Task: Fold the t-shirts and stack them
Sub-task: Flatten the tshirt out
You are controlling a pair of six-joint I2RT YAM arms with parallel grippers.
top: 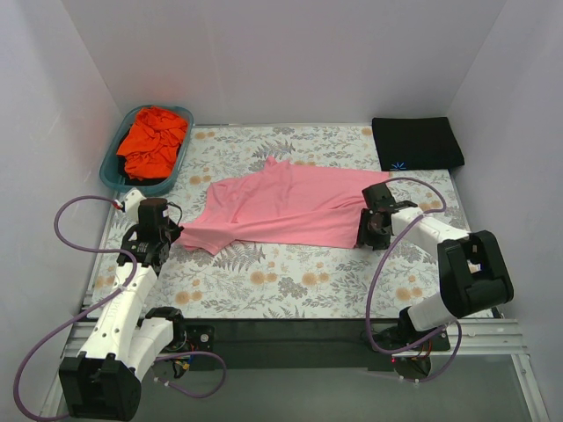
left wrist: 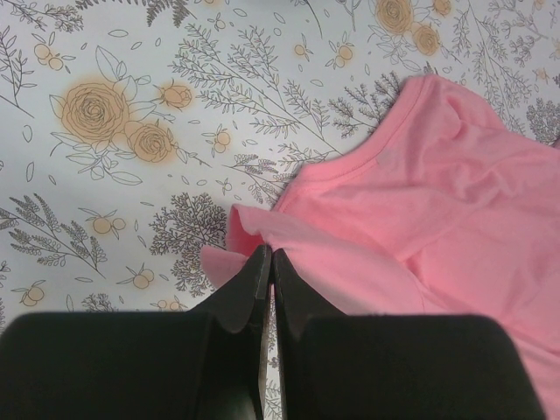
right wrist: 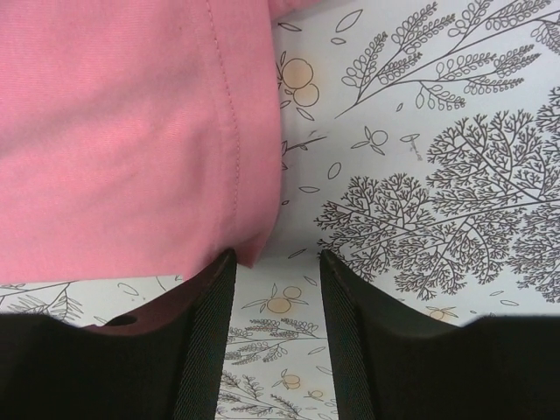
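pink tee; black tee; orange tee; floral tablecloth

Floral table: pink tee, black tee, basket

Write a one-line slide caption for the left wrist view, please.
Left gripper shut on an edge of the pink t-shirt, over the floral tablecloth.
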